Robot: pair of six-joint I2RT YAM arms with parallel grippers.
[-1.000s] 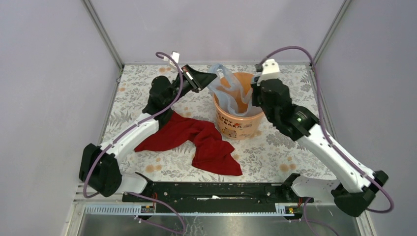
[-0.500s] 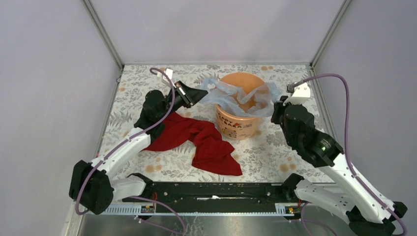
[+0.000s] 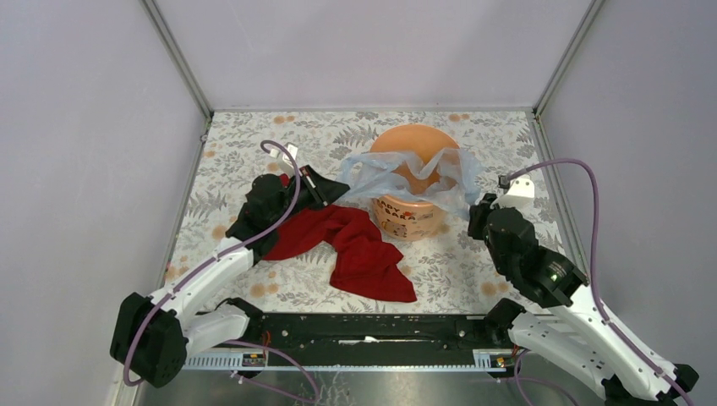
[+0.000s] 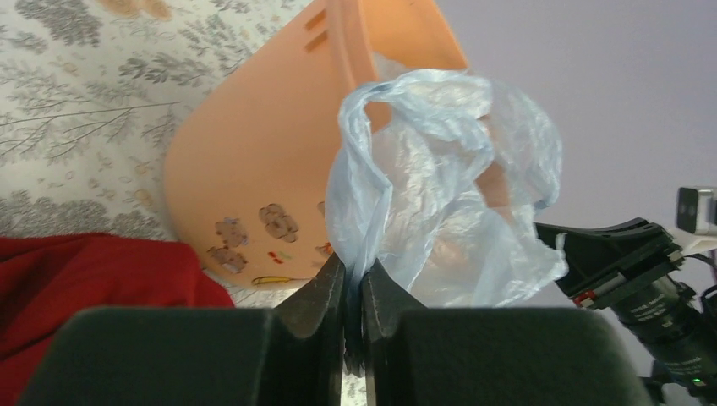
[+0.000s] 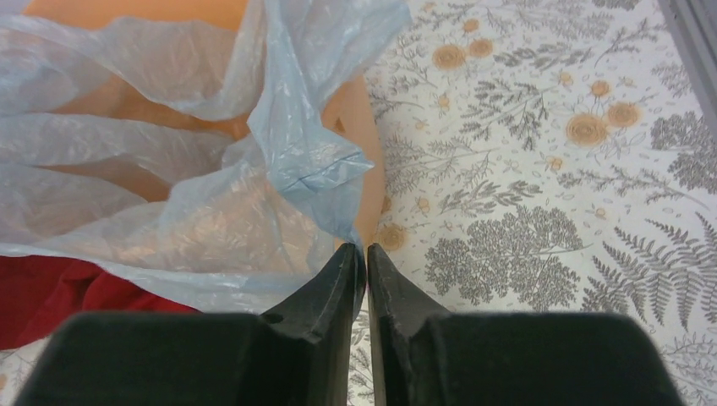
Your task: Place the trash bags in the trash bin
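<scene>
Spreading between lilac walls, a floral tablecloth; left pincer clamps trash bag; right pincer: cannot tell.

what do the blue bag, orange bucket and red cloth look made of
The bag looks like thin plastic film: translucent, crinkled. The bucket is probably rigid moulded plastic: smooth matt orange, printed pictures. The cloth seems soft fabric: matt, lying in folds.
</scene>
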